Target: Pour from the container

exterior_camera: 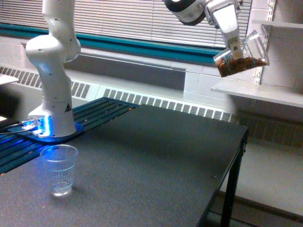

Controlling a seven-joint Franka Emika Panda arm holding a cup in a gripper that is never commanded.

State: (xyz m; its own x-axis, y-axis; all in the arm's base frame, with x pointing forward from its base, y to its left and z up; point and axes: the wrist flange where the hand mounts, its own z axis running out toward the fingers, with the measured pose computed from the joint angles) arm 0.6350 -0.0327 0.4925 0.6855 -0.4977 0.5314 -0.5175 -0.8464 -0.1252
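High above the far right corner of the dark surface (156,156), near a wall shelf (265,92), the robot arm's gripper (233,47) holds the container (241,59) in mid-air, its jaws closed on the upper wall near the rim. The clear plastic jar looks light and thin-walled, likely to flex if squeezed hard and slick to the touch, so a hold on the side wall close to the rim, as here, seems the sensible place. Brown pieces fill its lower part and add a little weight. The jar is tilted, its long axis leaning well off upright, the mouth pointing up and toward the exterior view's right, the base down toward the left. A small clear cup (58,169) stands upright well apart, near the arm's base (52,127) at the exterior view's left.
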